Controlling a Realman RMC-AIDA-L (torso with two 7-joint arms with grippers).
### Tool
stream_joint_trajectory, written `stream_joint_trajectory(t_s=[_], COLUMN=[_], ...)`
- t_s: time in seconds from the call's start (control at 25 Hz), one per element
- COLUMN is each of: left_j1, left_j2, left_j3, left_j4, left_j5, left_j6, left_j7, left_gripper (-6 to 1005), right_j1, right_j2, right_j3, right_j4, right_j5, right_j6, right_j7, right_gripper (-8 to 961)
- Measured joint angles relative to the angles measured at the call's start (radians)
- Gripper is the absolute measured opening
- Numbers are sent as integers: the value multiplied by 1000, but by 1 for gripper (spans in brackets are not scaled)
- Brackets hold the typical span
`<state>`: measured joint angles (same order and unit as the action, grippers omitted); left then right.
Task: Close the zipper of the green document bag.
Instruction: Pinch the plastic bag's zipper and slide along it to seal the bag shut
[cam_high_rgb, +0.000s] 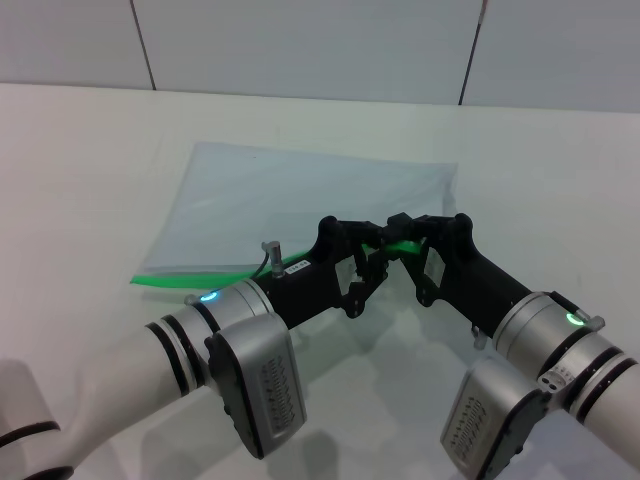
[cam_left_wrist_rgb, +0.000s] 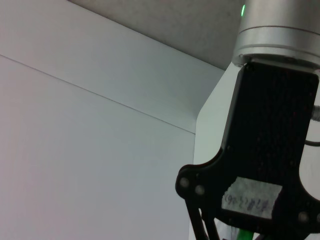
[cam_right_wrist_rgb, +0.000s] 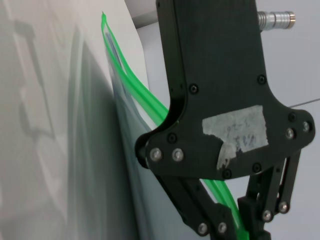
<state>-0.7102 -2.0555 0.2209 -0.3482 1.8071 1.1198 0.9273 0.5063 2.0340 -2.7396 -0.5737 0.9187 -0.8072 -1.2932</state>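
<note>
Green document bag (cam_high_rgb: 300, 205) rests on the white table (cam_high_rgb: 80, 160), its zipper (cam_high_rgb: 195, 275) along the raised near edge. Left gripper (cam_high_rgb: 372, 262) and right gripper (cam_high_rgb: 400, 243) meet at the zipper's right portion, where the green strip lifts off the table. Jaws of both appear pinched on the zipper.

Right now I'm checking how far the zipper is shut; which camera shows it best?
The right wrist view: the zipper runs long and close. The head view shows a short stretch beside the arms; the left wrist view only a green sliver.
</note>
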Motion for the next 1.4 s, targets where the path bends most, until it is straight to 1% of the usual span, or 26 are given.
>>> stream_joint_trajectory(t_s=[0.28, 0.52, 1.24, 1.4], left_j1=[0, 0, 5, 6], left_j2=[0, 0, 0, 0], left_j3=[0, 0, -9, -9], left_j4=[-1, -2, -1, -1], left_j5=[0, 0, -4, -6], left_j6=[1, 1, -18, -21], left_j7=[19, 20, 21, 21], left_gripper=[129, 78, 79, 79], right_j1=[0, 0, 1, 1], right_j2=[0, 0, -3, -4], right_j3=[-6, -8, -1, 0], right_j4=[1, 2, 11, 27], right_j5=[0, 0, 6, 8], right_j6=[-1, -2, -6, -27], right_j7=[0, 0, 9, 13], right_gripper=[47, 47, 47, 47])
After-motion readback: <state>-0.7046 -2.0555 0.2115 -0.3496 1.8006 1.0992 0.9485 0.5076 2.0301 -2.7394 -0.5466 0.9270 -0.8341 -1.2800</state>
